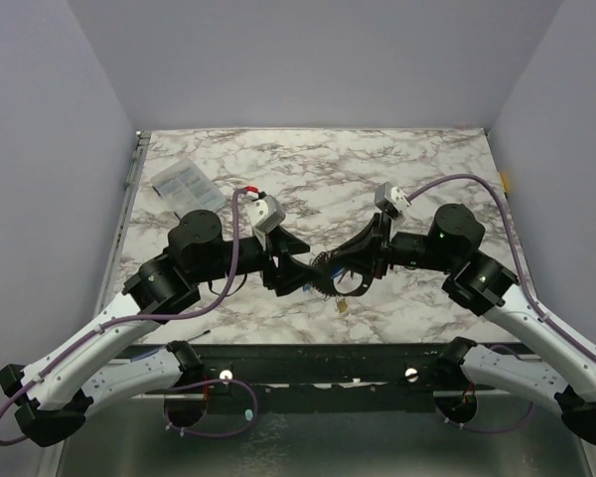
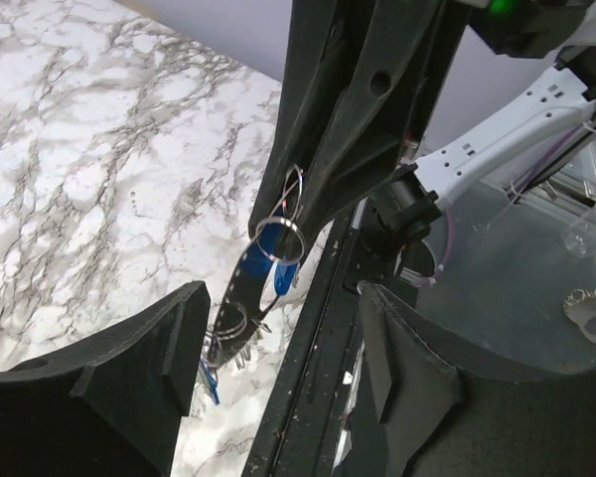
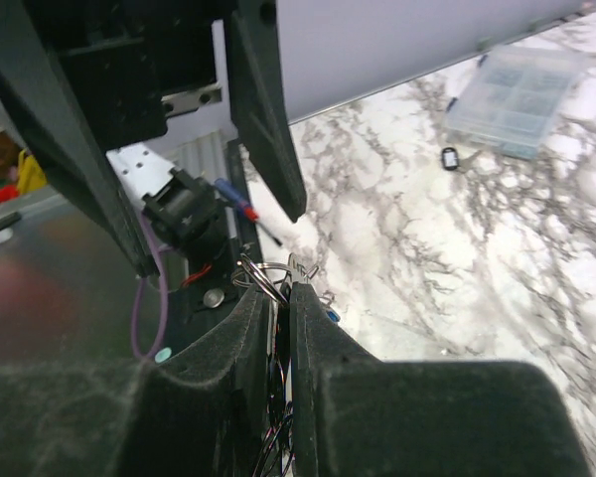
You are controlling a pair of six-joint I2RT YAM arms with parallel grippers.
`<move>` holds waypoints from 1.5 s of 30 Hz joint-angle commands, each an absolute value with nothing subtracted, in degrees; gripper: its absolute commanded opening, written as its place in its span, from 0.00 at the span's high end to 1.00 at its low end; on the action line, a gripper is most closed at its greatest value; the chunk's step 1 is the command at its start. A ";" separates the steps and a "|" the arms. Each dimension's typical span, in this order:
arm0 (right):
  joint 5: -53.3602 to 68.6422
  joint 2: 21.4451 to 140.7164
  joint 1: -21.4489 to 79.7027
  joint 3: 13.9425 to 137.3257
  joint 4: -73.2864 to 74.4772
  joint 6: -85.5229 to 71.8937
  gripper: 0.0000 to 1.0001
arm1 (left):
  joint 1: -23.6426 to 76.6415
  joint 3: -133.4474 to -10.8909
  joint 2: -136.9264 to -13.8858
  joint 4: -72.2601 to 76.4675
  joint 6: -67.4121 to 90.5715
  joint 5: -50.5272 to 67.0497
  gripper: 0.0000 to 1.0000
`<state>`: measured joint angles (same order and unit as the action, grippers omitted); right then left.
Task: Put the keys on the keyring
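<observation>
My right gripper [image 3: 283,290] is shut on the metal keyring [image 3: 263,270], whose loops stick out past its fingertips. A blue-headed key [image 2: 273,256] hangs from the keyring [image 2: 281,227] just under the right gripper's fingers, seen from the left wrist. The blue head [image 3: 333,315] also peeks out beside the right finger. My left gripper [image 2: 283,298] stands open, its fingers [image 2: 169,358] spread to either side of the ring and not touching it. From above, both grippers meet over the near middle of the table: left [image 1: 298,273], right [image 1: 333,278]. A small yellowish key [image 1: 343,305] hangs from the keyring just in front of them.
A clear plastic compartment box [image 1: 186,184] sits at the far left, with a small dark object [image 3: 450,157] near it. The table's black front rail [image 2: 318,378] runs right under the grippers. A red and blue tool [image 3: 243,209] lies beyond the edge.
</observation>
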<state>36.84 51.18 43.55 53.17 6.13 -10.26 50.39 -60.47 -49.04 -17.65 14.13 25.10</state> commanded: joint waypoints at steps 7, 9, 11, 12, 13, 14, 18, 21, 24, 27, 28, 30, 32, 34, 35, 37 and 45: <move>21.25 49.26 43.90 53.15 8.62 -17.80 0.99 | 50.56 -52.81 -46.74 -8.03 13.88 16.33 0.30; 19.31 48.15 43.92 52.39 8.74 -19.13 0.99 | 50.65 -52.28 -47.11 -6.67 13.54 15.07 0.30; 17.83 47.46 43.91 52.21 9.50 -19.86 0.99 | 50.64 -52.04 -47.55 -5.79 13.22 14.04 0.30; 16.87 47.26 43.94 52.36 10.24 -20.12 0.99 | 50.63 -51.98 -47.90 -5.51 13.08 13.60 0.30; 15.77 47.18 43.88 52.62 11.11 -20.24 0.99 | 50.64 -51.88 -48.09 -5.07 12.87 13.50 0.30; 14.58 47.18 43.94 52.98 12.14 -20.29 0.99 | 50.63 -51.80 -48.15 -4.81 12.69 13.39 0.30; 10.42 46.69 43.94 53.38 14.43 -20.46 0.99 | 50.82 -51.39 -48.16 -3.30 11.81 12.66 0.30; 9.27 46.18 43.88 53.20 14.67 -20.87 0.99 | 50.95 -51.04 -48.21 -2.56 11.17 12.10 0.30; 9.39 46.18 43.90 53.15 14.81 -21.57 0.99 | 51.16 -50.98 -48.87 -1.93 10.78 11.99 0.30; 9.38 45.97 43.94 53.13 15.10 -22.12 0.99 | 51.59 -51.25 -49.70 -1.85 10.30 11.54 0.30; 9.39 45.86 43.91 53.17 15.24 -22.22 0.99 | 51.69 -51.37 -49.93 -1.72 10.22 11.28 0.30; 9.32 45.31 43.91 53.22 15.66 -22.49 0.99 | 52.03 -51.58 -50.45 -1.52 10.04 10.45 0.31; 9.48 44.66 43.91 53.06 15.71 -22.78 0.99 | 52.46 -52.07 -51.21 -1.41 9.90 9.91 0.31; 9.82 44.24 43.94 52.95 15.57 -22.96 0.99 | 53.08 -52.67 -51.89 -1.26 9.72 9.40 0.33; 9.98 44.21 43.88 52.92 15.49 -22.94 0.99 | 53.49 -52.95 -52.20 -1.28 9.65 9.16 0.34; 10.27 44.28 43.94 52.85 15.43 -22.94 0.99 | 54.54 -53.32 -52.58 -1.20 9.38 8.35 0.34; 10.91 44.80 43.94 52.98 15.69 -22.79 0.99 | 59.18 -54.22 -54.96 -0.19 8.27 5.01 0.36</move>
<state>10.74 44.95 43.55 52.53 16.58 -22.48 57.12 -52.12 -53.84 -2.26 9.56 8.16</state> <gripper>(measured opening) 0.156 0.648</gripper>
